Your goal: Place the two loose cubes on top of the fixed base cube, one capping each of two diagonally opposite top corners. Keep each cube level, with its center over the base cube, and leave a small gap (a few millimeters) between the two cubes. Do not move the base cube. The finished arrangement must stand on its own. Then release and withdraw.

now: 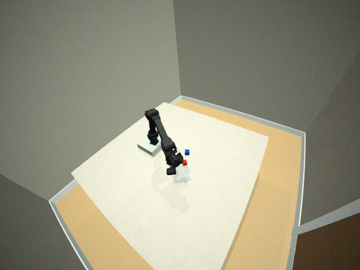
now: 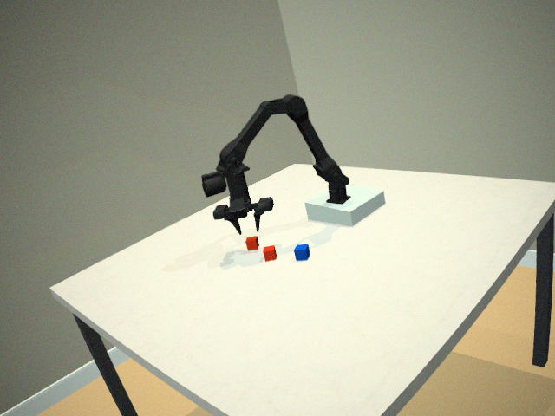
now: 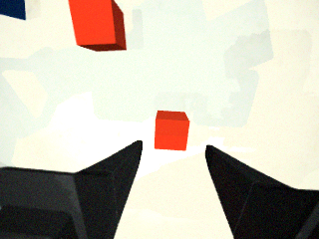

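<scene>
A red cube (image 2: 251, 243) (image 3: 171, 134) stands on the table below my gripper; in the top view the arm hides it. My gripper (image 2: 249, 232) (image 3: 173, 146) is open and empty, fingers pointing down. Its tips are a little above this cube, which shows between them and slightly beyond them in the wrist view. A second red cube (image 1: 184, 162) (image 2: 269, 253) (image 3: 92, 22) stands nearby, between the first and the blue cube (image 1: 187, 152) (image 2: 301, 252) (image 3: 12, 9). The blue cube stands apart from both, cut off at the wrist view's upper left corner. Nothing rests on the blue cube.
The arm's pale base block (image 1: 149, 148) (image 2: 329, 213) stands on the white table (image 1: 215, 174) (image 2: 313, 322) behind the cubes. In the exterior view the arm arches from it over to the gripper. Shadows of the arm lie around the cubes.
</scene>
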`<state>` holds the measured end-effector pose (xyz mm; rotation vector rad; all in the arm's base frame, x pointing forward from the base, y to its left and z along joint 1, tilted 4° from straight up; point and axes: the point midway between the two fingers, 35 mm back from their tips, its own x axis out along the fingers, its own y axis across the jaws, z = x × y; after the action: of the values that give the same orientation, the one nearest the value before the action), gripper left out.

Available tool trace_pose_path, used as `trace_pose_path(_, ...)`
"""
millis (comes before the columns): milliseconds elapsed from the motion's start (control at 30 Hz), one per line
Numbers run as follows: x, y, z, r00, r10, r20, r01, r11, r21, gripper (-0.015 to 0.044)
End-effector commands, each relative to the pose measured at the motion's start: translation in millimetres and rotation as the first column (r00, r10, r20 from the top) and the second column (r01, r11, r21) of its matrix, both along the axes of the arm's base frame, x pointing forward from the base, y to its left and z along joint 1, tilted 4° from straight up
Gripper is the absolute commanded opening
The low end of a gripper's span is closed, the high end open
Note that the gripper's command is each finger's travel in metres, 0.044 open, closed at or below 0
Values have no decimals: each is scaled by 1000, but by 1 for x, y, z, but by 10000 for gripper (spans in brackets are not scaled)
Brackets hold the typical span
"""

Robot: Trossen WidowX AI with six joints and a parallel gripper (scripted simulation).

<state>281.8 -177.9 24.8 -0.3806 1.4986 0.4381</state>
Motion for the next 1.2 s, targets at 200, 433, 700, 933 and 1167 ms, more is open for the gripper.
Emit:
trace_pose_path(200, 0, 2, -16, 1000, -3, -3, 3, 1000, 9, 265)
trace_pose_path(433, 0, 3, -27, 1000, -3, -3, 3, 1000, 9, 265)
trace_pose_path(700, 0, 3, -37, 1000, -3, -3, 3, 1000, 9, 265)
trace_pose_path(933, 0, 3, -37, 1000, -3, -3, 3, 1000, 9, 105)
trace_pose_path(1167, 6, 0, -33, 999, -24, 24, 25, 1000, -4, 105)
